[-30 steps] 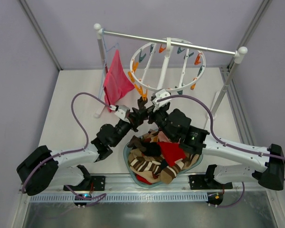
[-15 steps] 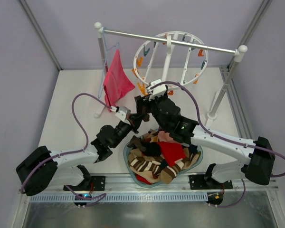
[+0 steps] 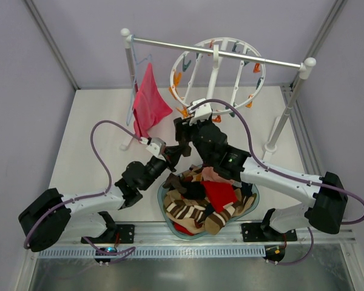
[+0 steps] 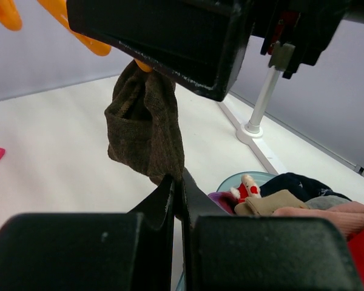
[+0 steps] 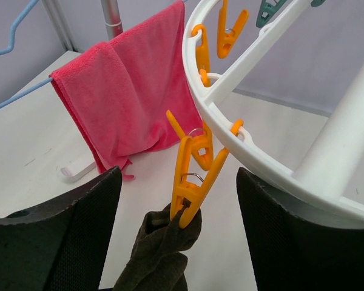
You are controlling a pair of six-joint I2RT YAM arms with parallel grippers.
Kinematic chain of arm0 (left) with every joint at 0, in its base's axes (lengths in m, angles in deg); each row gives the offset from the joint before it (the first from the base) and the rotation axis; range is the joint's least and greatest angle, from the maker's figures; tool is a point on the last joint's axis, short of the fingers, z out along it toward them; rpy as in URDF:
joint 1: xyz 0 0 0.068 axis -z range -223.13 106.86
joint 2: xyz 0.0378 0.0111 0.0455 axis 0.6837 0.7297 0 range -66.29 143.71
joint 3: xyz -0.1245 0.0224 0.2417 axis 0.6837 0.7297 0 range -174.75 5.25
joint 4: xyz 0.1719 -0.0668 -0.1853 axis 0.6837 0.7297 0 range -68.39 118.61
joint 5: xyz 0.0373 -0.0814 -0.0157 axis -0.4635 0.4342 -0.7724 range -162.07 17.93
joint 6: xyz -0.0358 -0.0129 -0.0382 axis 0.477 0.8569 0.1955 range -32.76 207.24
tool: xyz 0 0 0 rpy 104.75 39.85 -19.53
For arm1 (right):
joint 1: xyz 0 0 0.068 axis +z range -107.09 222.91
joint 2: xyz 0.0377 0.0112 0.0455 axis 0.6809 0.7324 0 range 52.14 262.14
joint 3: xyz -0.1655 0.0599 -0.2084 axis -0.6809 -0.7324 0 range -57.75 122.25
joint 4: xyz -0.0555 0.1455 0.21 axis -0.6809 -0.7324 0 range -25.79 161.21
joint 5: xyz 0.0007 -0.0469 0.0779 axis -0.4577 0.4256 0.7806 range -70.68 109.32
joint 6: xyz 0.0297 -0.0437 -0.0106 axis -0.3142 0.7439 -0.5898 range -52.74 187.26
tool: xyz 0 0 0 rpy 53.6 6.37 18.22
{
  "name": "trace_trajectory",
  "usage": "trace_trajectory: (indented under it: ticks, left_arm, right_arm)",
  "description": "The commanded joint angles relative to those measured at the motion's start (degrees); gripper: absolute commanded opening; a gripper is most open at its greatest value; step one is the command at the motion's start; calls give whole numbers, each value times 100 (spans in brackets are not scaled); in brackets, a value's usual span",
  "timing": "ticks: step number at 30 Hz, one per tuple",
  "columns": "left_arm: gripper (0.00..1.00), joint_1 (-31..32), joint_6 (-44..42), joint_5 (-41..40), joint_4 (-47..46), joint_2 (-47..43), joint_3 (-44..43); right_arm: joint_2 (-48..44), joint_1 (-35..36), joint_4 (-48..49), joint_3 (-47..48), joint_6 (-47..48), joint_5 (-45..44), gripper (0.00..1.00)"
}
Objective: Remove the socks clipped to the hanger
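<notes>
The white ring hanger (image 3: 218, 79) hangs tilted from the rail, and its rim also shows in the right wrist view (image 5: 261, 139). One dark brown sock (image 4: 145, 127) hangs from an orange clip (image 5: 194, 176) at the ring's near edge. My right gripper (image 5: 178, 182) is open, with one finger on each side of that clip and not touching it; in the top view it (image 3: 183, 124) is just below the ring. My left gripper (image 4: 179, 182) is shut on the sock's lower end, low in front of the ring (image 3: 177, 150). Several other socks (image 3: 206, 200) lie heaped in a basin.
The teal basin (image 3: 160, 197) sits at the table's near edge between the arms. A pink cloth (image 5: 133, 103) hangs on a light-blue wire hanger (image 5: 12, 36) left of the ring. The metal rail (image 3: 255, 59) stands on white posts (image 3: 285, 115).
My right gripper has moved a short way, roughly level, and is now at the orange clip. The ring has tipped up and back. My left gripper has stayed on the sock.
</notes>
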Motion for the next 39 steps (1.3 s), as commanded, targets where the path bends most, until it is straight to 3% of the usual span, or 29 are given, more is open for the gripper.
trace_trajectory:
  ticks: [1,7,10,11,14,21,24,25,26,28,39]
  left_arm:
    - [0,29,-149,2,-327,-172,61]
    - [0,38,-184,11,-309,-313,140]
    - [0,46,-193,20,-300,-356,158]
    - [0,46,-193,11,-292,-357,167]
    - [0,46,-202,2,-283,-374,167]
    - [0,46,-210,-15,-256,-330,149]
    - [0,46,-202,-15,-256,-322,141]
    - [0,46,-219,-33,-256,-322,141]
    - [0,46,-219,-33,-256,-322,141]
    - [0,46,-245,-67,-186,-321,123]
    - [0,46,-421,64,464,-260,-175]
  right_arm:
    - [118,-140,270,211,-133,-213,75]
    - [374,-202,173,387,-133,-283,60]
    - [452,-210,182,440,-116,-362,42]
    - [453,-210,208,432,-125,-432,25]
    - [453,-211,269,414,-81,-521,4]
    - [330,-211,366,273,-54,-451,4]
    - [269,-219,428,177,-19,-381,58]
    - [251,-219,454,98,-2,-302,84]
    - [233,-211,524,45,16,-232,93]
    - [137,-211,586,-121,60,22,100]
    - [-996,-211,867,-1281,7,349,100]
